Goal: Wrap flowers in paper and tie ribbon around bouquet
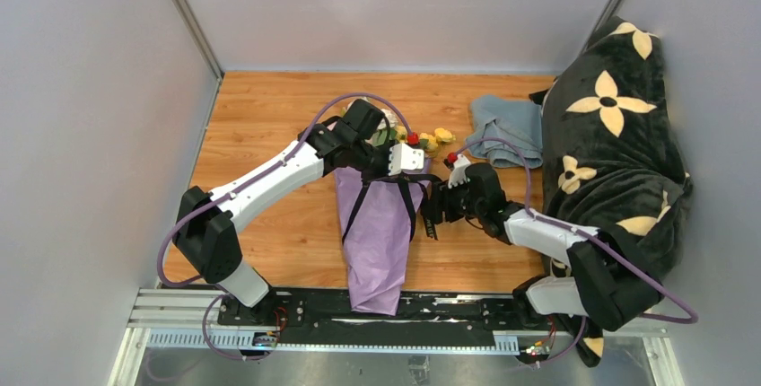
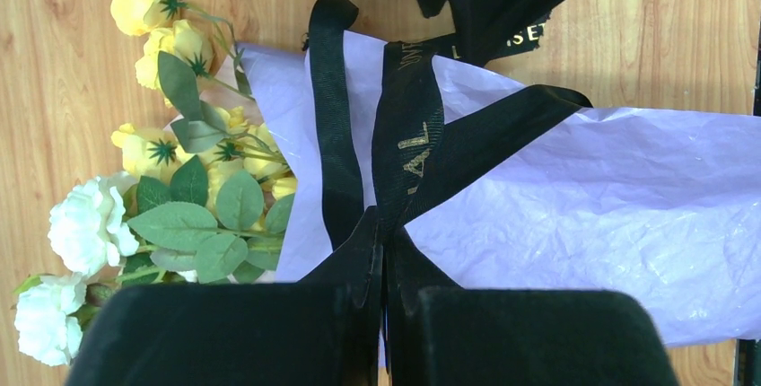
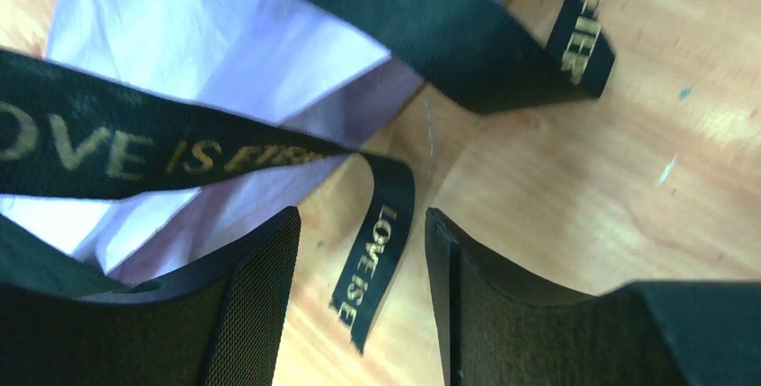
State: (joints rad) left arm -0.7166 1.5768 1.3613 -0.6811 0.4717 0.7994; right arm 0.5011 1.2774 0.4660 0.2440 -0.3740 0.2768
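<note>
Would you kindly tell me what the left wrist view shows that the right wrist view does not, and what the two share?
Only the left wrist view: the flowers, yellow and white with green leaves, poking from the open end of the paper, and the left gripper shut on crossing strands of the ribbon. Both: a loose ribbon end reading LOVE IS, partly hidden in the left view, lying between the open fingers of the right gripper; lavender paper, black ribbon, wooden table.
</note>
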